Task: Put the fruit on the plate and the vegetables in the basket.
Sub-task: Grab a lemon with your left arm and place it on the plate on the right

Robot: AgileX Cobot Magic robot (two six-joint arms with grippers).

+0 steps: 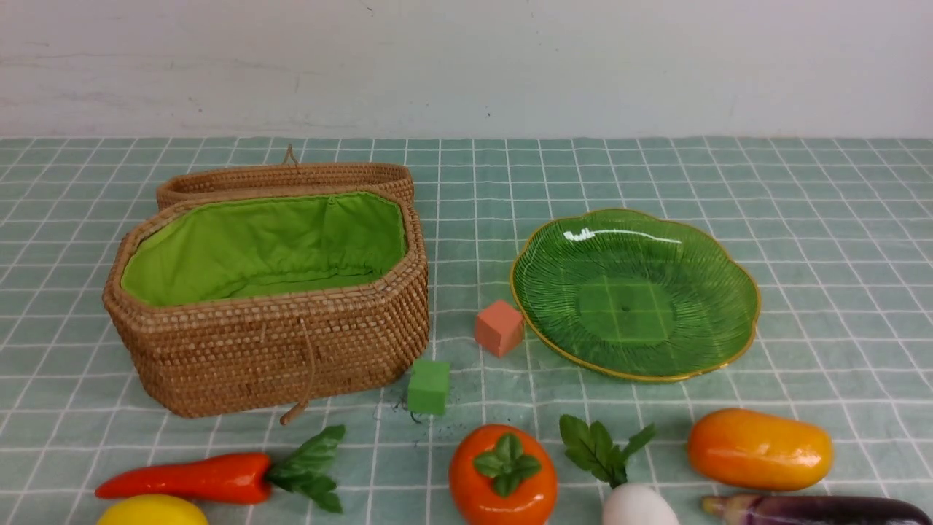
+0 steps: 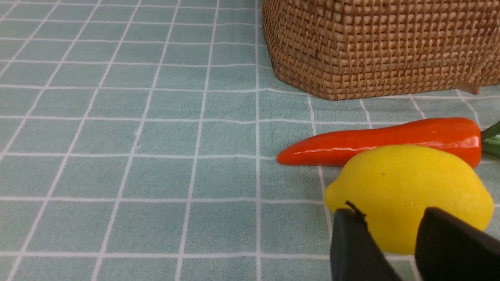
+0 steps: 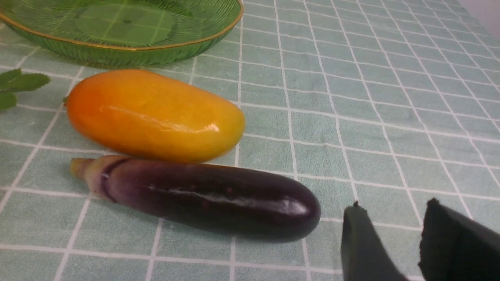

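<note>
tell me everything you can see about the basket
The basket is a long, octagonal tan wicker box standing upright on the checked cloth, on the robot's left. It is open. Its bright green lining shows nothing inside, though the near wall hides part of the floor. The wicker lid lies folded back behind it. A cord hangs down the front wall, ending in a toggle on the cloth.

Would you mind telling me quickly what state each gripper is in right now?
Left gripper: open, holding nothing; the lemon lies just ahead of it.
Right gripper: open, holding nothing; the eggplant lies nearby.
</note>
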